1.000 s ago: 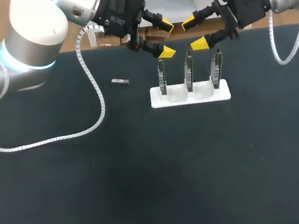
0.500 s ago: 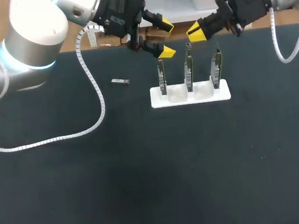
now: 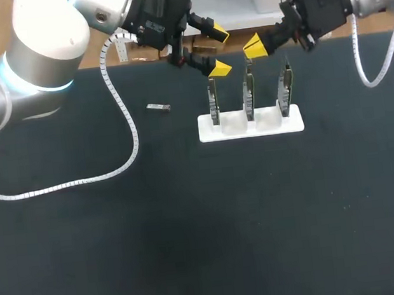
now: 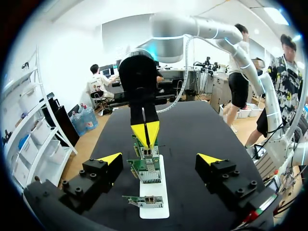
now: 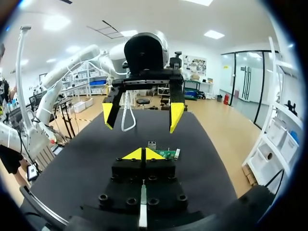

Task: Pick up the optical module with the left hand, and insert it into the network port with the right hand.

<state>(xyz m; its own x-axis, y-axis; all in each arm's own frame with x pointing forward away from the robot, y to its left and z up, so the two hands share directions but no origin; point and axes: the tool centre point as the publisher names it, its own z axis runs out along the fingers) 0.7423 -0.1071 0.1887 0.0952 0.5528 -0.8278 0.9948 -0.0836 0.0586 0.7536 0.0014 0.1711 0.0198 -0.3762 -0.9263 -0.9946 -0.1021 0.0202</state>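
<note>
So, we're still at step one here, and nothing's been picked up yet. The optical module [image 3: 158, 108] is lying flat on the dark surface [image 3: 191, 225], off to the left of the white rack [image 3: 251, 129], clear of it and not touching anything. The rack holds three circuit boards [image 3: 248, 89] standing upright in a row.

The left hand [image 3: 218, 49] hovers above the far left end of the rack with its fingers spread wide and nothing between them. That puts it nearer the rack than the module. The right hand [image 3: 255, 45] hangs above the far side of the rack, around the middle board, with its yellow tips pinched together and empty too.

My read on the next move: the left hand has to swing away from the rack, out to the left and down onto the module, then line its fingers up across that skinny body before closing. The module is small and flat, so the fingers will have to come down low.

As for the network port, I honestly can't tell from these angles which board carries it.
</note>
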